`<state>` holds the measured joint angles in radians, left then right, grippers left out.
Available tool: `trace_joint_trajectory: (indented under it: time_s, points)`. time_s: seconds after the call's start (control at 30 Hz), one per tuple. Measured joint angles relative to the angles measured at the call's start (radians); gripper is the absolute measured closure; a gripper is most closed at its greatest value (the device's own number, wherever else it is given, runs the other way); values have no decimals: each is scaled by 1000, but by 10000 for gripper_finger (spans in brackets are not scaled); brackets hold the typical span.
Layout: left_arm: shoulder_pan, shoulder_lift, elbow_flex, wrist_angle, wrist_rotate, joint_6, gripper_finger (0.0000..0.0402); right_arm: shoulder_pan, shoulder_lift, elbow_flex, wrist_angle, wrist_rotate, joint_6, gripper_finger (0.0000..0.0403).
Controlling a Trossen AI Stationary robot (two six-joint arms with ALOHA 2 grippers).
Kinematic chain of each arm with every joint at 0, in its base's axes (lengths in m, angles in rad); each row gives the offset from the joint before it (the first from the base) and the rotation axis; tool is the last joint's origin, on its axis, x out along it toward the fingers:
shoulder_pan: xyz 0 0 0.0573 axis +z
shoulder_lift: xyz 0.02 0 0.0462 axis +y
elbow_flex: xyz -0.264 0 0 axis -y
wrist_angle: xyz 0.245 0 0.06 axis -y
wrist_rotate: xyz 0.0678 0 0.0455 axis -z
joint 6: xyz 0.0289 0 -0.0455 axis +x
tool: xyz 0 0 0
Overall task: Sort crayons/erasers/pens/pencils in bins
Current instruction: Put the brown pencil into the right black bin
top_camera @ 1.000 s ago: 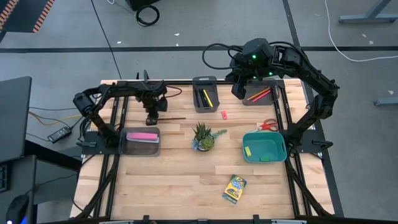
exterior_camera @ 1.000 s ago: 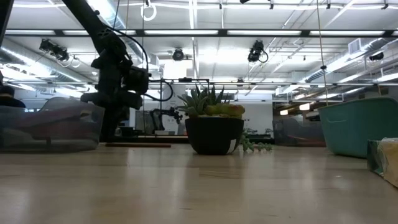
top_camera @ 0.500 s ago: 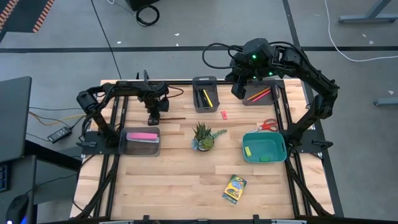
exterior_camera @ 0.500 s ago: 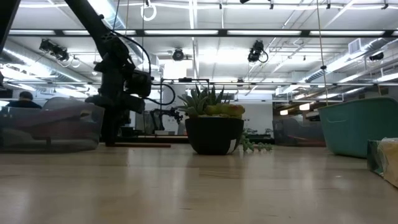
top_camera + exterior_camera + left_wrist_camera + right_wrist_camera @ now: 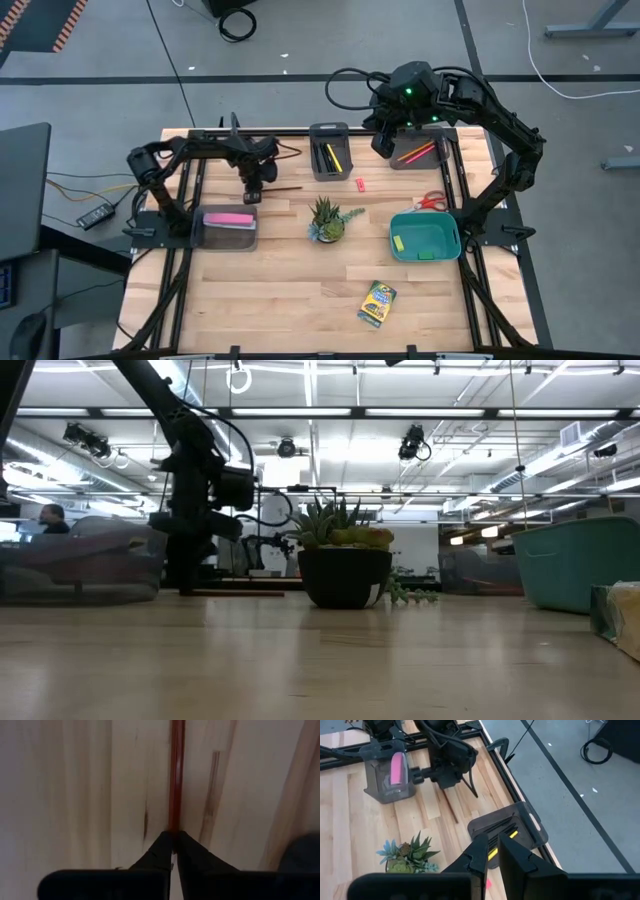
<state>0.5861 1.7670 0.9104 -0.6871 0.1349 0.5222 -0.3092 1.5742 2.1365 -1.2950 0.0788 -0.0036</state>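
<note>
Left gripper (image 5: 173, 836) — pinched on dark red pencil (image 5: 176, 775) — on table (image 5: 75, 795).

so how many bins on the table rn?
4. A clear grey bin at the left front, a dark narrow bin at the back centre, a grey bin at the back right, and a teal bin at the right front.

high: overhead, straight down, whole table (image 5: 300, 290) | low: table-top height, level across, plant (image 5: 345, 565) mid-frame | left wrist: close, facing down at boards, dark red stick (image 5: 176, 775) at upper centre | right wrist: from far edge, across table | shared: plant (image 5: 407, 854), all but left wrist
</note>
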Motion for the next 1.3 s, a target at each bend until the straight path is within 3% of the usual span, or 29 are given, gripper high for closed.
trace_joint_trajectory:
  time_s: [0.4, 0.6, 0.97, 1.13, 1.3]
  points:
    - [-20, 20, 124, 24, 102, -14, 401, 0, 0, 0, 6, 0, -4, 354]
    - [-53, 19, 199, -18, 104, 0, 401, 0, 0, 0, 3, 0, 0, 354]
    - [-98, 14, 242, -65, 113, -16, 400, 0, 0, 0, 3, 0, -22, 354]
    - [-103, 14, 242, -132, 204, -79, 395, 0, 0, 0, 3, 0, -22, 354]
    - [-138, 14, 242, -203, 211, -111, 395, 0, 0, 0, 3, 0, -23, 354]
